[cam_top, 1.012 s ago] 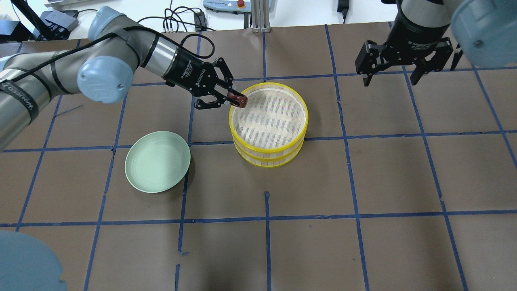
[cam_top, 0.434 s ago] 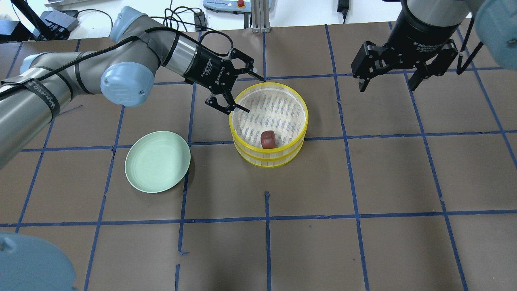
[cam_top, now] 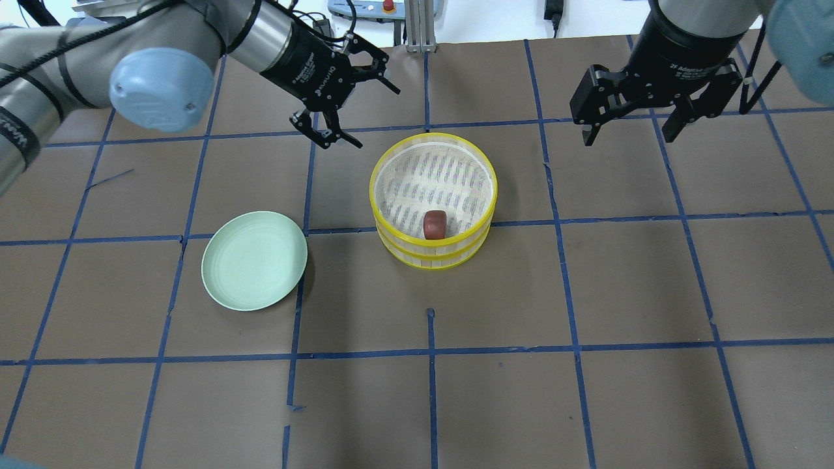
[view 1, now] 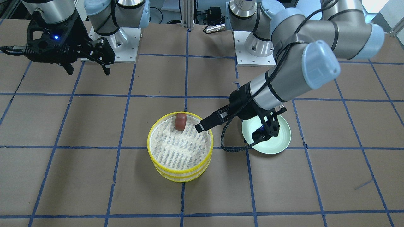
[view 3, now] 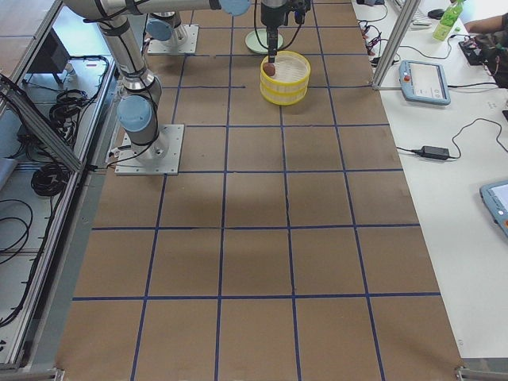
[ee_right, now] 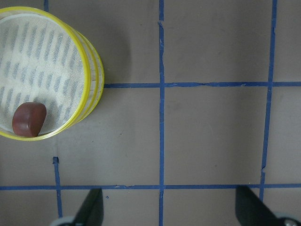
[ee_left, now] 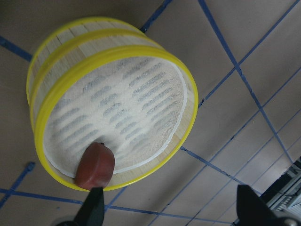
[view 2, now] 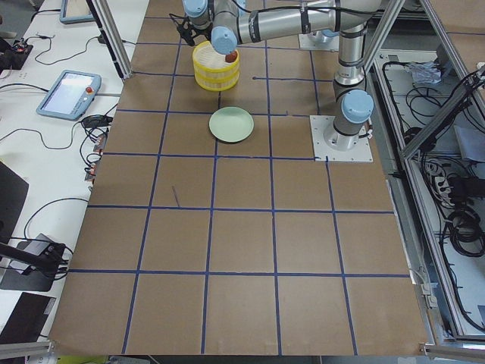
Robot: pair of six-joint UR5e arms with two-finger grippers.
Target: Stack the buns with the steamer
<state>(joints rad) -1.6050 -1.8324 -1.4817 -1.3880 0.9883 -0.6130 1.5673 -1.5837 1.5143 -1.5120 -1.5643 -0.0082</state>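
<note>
Lying in yellow-rimmed round steamer stack: reddish-brown block-shaped bun; left end effector and right end effector both spread wide.

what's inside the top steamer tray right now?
One reddish-brown bun lies on the mesh floor of the top steamer tray, by the wall nearest the robot; nothing else shows inside. The lower tray has its interior covered by the top one, so its contents cannot be seen.
</note>
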